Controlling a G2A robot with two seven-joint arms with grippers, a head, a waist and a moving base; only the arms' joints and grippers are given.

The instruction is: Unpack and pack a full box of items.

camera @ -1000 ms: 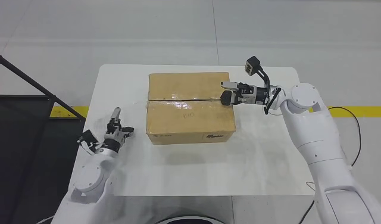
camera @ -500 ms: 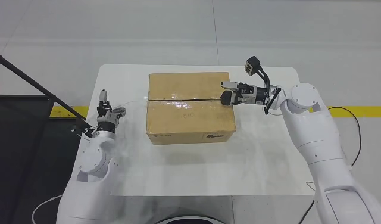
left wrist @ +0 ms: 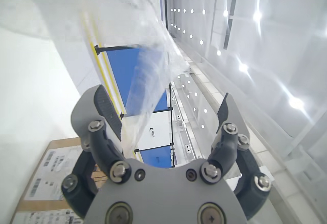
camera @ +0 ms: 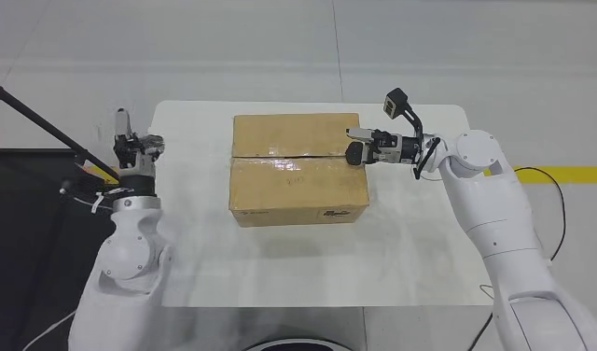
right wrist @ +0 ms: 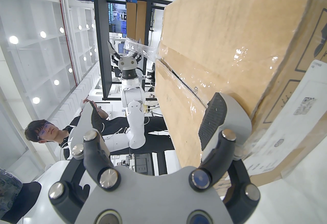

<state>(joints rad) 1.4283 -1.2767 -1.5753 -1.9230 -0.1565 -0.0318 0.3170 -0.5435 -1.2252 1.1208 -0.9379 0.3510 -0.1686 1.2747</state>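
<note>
Top view: box (camera: 298, 169) on table (camera: 410, 248); tape strip (right wrist: 140, 47) reaches left gripper (camera: 136, 136).

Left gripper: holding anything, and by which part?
Nothing clamped: the left gripper is open, but the clear tape strip clings by its near end to one finger pad.

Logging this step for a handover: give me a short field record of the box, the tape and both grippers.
box: cardboard box, flaps shut, on the white table
tape: clear tape strip, stretched from the box's seam end to the left gripper, clinging to one finger pad
left arm: open, raised near the table's side edge
right arm: right gripper open, at the box's opposite top edge, by the seam
</note>
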